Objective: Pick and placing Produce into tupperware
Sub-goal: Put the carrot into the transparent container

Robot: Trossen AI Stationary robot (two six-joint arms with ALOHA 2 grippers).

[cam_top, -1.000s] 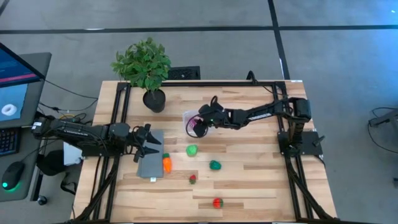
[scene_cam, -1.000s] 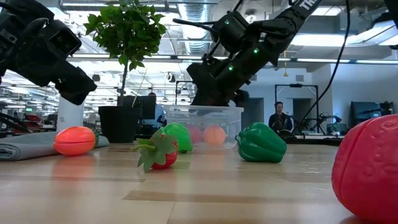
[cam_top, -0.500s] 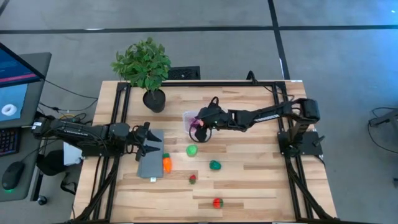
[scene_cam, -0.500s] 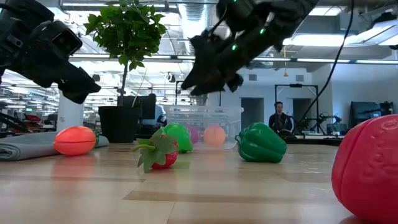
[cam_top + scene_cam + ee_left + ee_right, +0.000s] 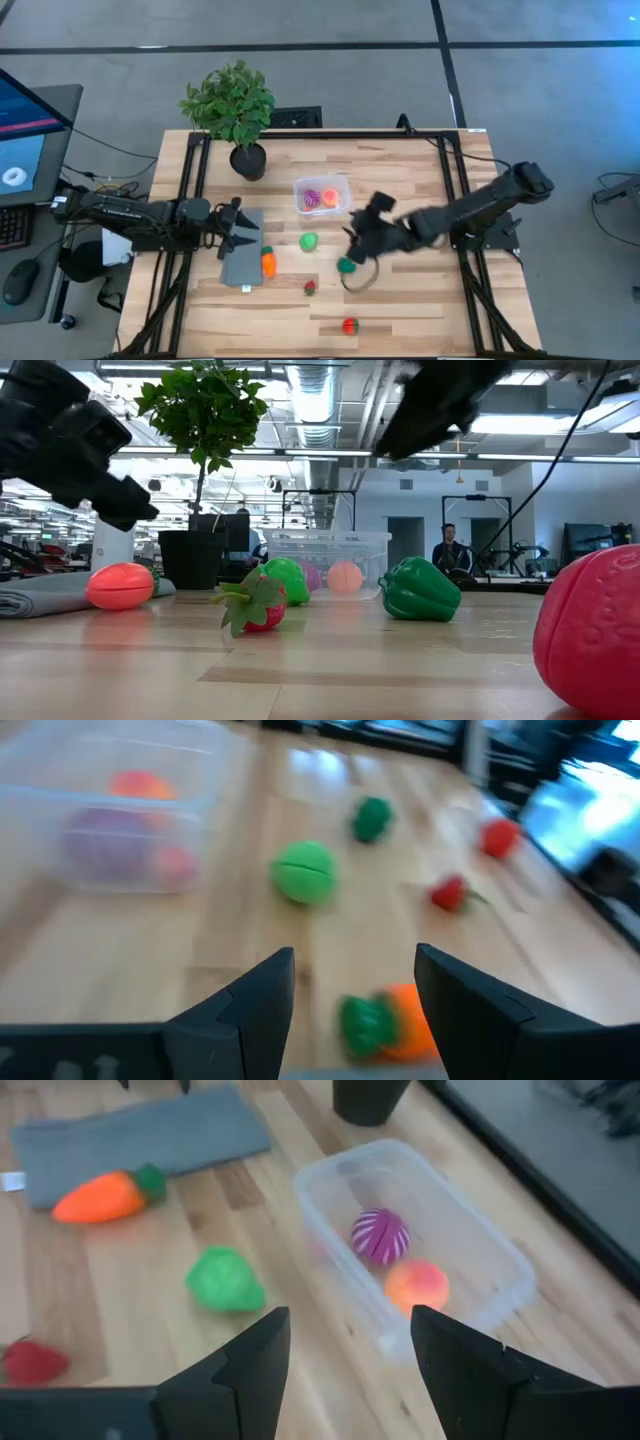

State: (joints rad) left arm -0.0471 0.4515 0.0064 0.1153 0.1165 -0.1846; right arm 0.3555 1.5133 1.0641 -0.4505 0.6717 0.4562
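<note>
Produce status: carrot (image 5: pixel 268 263) lies at the right edge of the grey slab (image 5: pixel 242 262), about 8 o'clock from the tupperware (image 5: pixel 322 195). Light green piece (image 5: pixel 309 241) sits at 6 o'clock from the tub, near it. Strawberry (image 5: pixel 310 288) further down the counter (image 5: pixel 400 170); dark green pepper (image 5: pixel 346 265) at 5 o'clock from the tub; red piece (image 5: pixel 349 325) near the front edge. Tub already holds a purple striped piece (image 5: pixel 380 1236) and a peach one (image 5: pixel 417 1285).

Left gripper (image 5: pixel 240 235) waits over the slab, jaws parted with nothing between them, the carrot just ahead.

Right gripper (image 5: pixel 362 243) moves high above the table, jaws parted and empty, well clear of the tub.

Risks, judged:
- Pepper is lobed and smooth; an off-centre pinch could squirt it sideways toward the strawberry or the counter edge.
- Rise looks fast (arm blurred in low view); too deep a descent later and the fingertips jam into the wood.
- Return path passes over the light green piece; a low carry could knock it into the tub wall and shift the light tub.
</note>
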